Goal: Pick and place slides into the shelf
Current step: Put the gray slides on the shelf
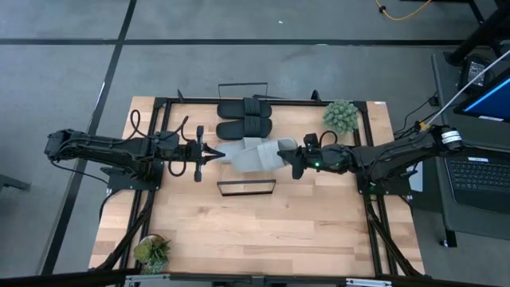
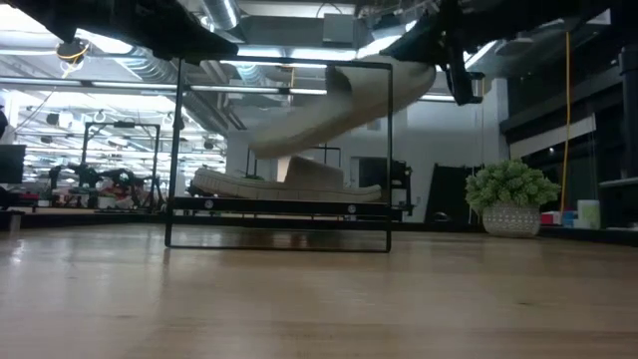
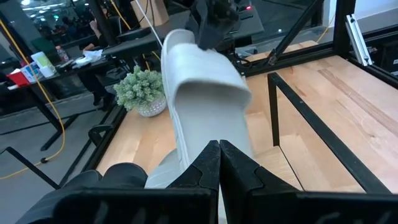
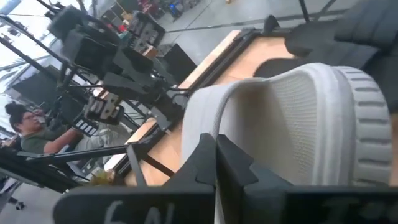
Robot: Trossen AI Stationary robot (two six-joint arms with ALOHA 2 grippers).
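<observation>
A light grey slide point(image 1: 256, 151) point(image 2: 339, 105) hangs tilted in the air over the shelf point(image 2: 289, 205), its right end high at my right gripper point(image 1: 293, 155) point(image 4: 216, 146), which is shut on it. The second grey slide point(image 2: 289, 183) point(image 3: 163, 171) lies flat on the shelf board below it. Two black slides point(image 1: 244, 118) lie side by side on the shelf's far part. My left gripper point(image 1: 220, 153) point(image 3: 219, 148) is shut, its tips well above the lifted slide's low left end. My left gripper's shut tips stand clear of the low end of the lifted grey slide point(image 3: 208, 127). My right gripper pinches the lifted slide's wide strap point(image 4: 208, 106) at its edge, coming level from the table's right. The slide is lifted clear and slants down toward the left.
The shelf's thin black wire frames stand at its near end point(image 1: 246, 189) point(image 2: 279, 150) and far end point(image 1: 243, 84). A potted plant point(image 1: 341, 116) point(image 2: 511, 196) sits at the far right, another point(image 1: 151, 252) at the near left corner. A laptop point(image 1: 478, 177) lies off the right edge.
</observation>
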